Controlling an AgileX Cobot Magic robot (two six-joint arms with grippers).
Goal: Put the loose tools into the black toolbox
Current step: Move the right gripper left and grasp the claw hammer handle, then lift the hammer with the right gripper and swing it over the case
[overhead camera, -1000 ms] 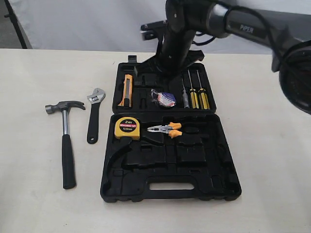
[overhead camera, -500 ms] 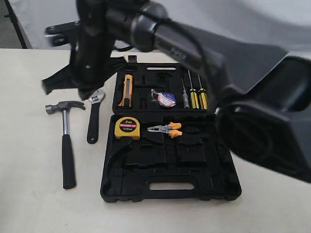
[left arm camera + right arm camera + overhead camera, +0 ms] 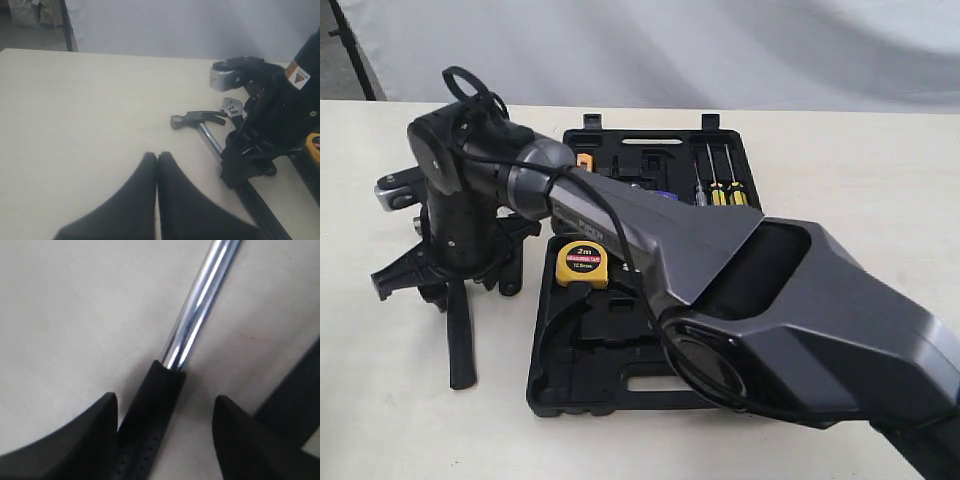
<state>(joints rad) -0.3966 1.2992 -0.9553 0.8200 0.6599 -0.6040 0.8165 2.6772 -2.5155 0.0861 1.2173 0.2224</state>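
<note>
Big swing just now: gone from over the back half of the toolbox (image 3: 570,392), clean across to the left side of the table (image 3: 380,400). Parked the right gripper (image 3: 164,407) straight over the hammer (image 3: 200,305), and popped it open on the way, after a second ago clamped shut. Now straddling the handle at the join between black grip and steel shaft, one finger either side, not touching yet as far as can be seen. Holding nothing.

Leaves the hammer flat on the table, left of the box, and the wrench (image 3: 233,106) just beside it, also outside. Keeps the left gripper (image 3: 158,161) pressed shut on nothing, over bare tabletop, well away from the hammer head and out of the action.

So, by the look of it: hammer lined up as the next pick. Probably just needs a drop and a squeeze, then a carry over into the box. Wrench for afterwards, most likely.
</note>
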